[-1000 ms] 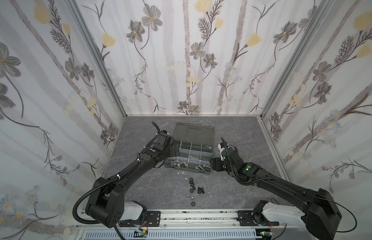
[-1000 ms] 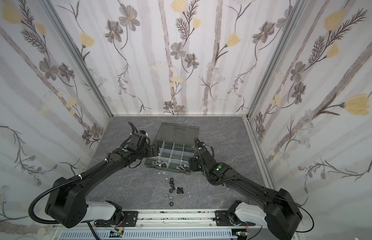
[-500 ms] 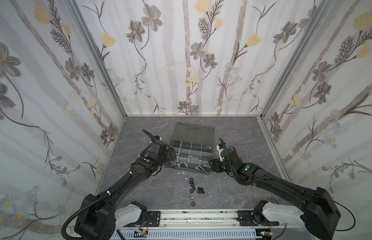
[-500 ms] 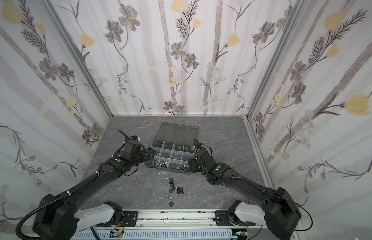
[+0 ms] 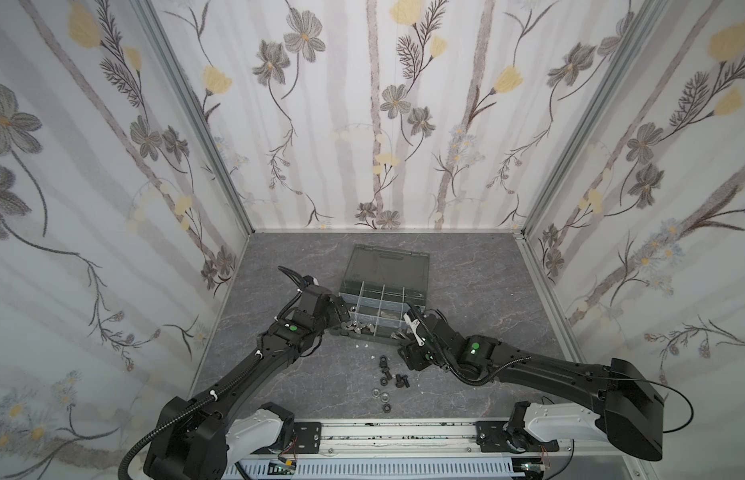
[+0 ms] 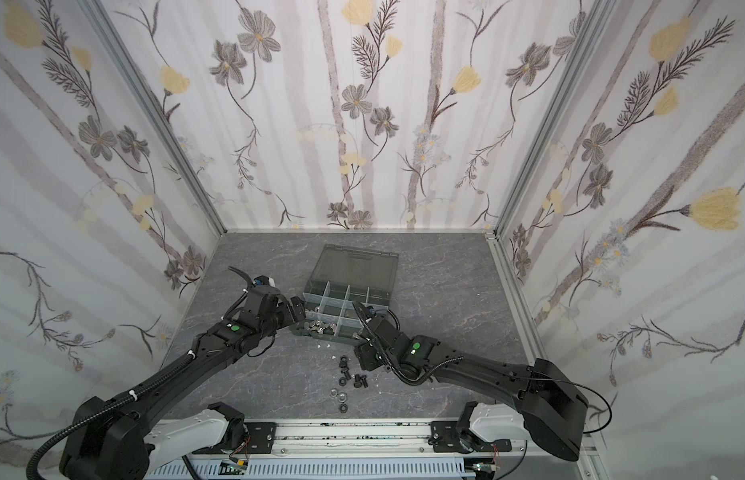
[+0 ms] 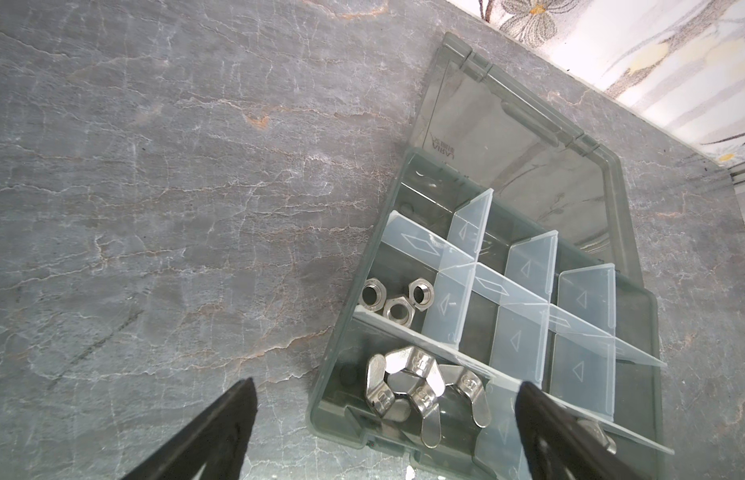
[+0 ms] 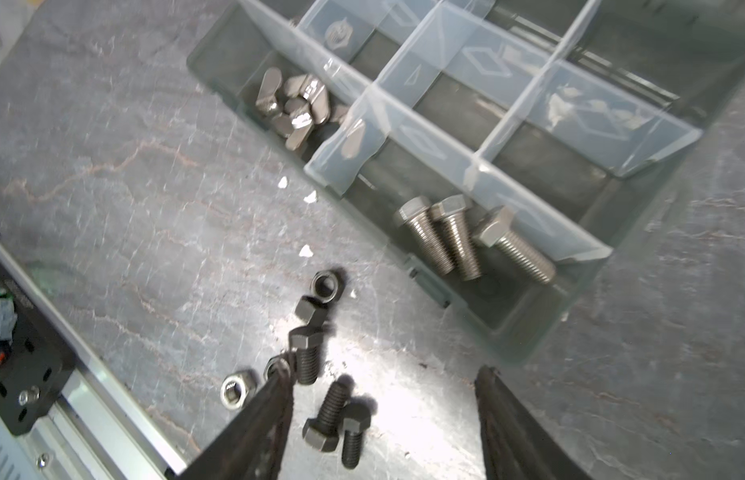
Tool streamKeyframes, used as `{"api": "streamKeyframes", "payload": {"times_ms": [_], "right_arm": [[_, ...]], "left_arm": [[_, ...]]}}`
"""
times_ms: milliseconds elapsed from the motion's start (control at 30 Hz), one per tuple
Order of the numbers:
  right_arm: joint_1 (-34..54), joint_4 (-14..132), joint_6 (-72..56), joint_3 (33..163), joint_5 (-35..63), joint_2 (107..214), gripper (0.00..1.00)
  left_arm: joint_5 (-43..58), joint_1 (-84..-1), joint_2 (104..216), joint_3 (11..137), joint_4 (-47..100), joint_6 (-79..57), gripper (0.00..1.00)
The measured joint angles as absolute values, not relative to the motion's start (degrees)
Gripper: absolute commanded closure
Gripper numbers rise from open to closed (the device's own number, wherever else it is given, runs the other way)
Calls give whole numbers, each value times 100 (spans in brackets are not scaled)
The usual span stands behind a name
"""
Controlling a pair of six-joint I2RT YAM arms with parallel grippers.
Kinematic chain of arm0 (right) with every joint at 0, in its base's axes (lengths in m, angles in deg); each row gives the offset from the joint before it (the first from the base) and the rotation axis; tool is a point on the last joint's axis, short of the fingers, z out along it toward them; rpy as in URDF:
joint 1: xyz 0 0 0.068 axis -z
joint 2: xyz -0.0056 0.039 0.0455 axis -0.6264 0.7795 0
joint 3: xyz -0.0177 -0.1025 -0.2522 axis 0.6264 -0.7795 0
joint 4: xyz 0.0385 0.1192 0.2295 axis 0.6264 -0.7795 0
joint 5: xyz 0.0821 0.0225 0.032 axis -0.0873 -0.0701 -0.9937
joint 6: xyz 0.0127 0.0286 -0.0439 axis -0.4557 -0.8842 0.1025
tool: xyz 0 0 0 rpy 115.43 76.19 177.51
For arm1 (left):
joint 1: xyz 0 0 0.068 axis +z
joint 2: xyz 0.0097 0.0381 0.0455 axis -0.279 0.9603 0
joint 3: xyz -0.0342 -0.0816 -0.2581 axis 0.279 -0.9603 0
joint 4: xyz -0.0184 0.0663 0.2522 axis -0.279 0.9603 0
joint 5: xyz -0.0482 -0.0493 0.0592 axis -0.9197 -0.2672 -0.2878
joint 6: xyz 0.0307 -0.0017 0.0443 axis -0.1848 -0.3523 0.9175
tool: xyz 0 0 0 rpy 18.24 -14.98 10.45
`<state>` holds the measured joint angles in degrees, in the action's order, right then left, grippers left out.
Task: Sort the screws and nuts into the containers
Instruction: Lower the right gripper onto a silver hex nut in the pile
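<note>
The dark grey organiser box (image 5: 420, 296) lies open in both top views, its containers formed by pale dividers. Silver wing nuts (image 7: 416, 386) fill a corner cell, silver hex nuts (image 7: 393, 299) the adjoining one, and three silver screws (image 8: 466, 241) another cell. Black screws (image 8: 333, 415), a black nut (image 8: 326, 284) and silver nuts (image 8: 235, 390) lie loose on the table in front of the box (image 6: 350, 378). My left gripper (image 7: 385, 386) hangs open above the wing-nut corner. My right gripper (image 8: 382, 374) is open over the loose black screws, holding nothing.
The smoky lid (image 5: 387, 262) lies flat behind the box. Tiny white flecks (image 8: 306, 251) dot the grey stone-patterned table (image 5: 279, 257). A metal rail (image 5: 404, 432) runs along the front edge, and floral walls close in on three sides.
My right gripper has swung from the box's near right corner down over the loose pile, its jaws a little narrower. My left gripper has slid along the box's left side toward its near corner.
</note>
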<state>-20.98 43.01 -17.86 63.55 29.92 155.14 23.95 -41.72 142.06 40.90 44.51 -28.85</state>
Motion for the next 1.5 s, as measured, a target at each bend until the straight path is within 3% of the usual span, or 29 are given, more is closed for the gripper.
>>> {"api": "streamKeyframes", "payload": {"times_ms": [567,1500], "right_arm": [[-3561,3867,-1852,7068,2951,16915,45],[-3819,3510,-1552,7608,2885,17726,57]], "left_arm": [[2437,-4128,13887,3739,4351,-3064,0],[2434,-4074,13723,3437,4241,-3169,0]]}}
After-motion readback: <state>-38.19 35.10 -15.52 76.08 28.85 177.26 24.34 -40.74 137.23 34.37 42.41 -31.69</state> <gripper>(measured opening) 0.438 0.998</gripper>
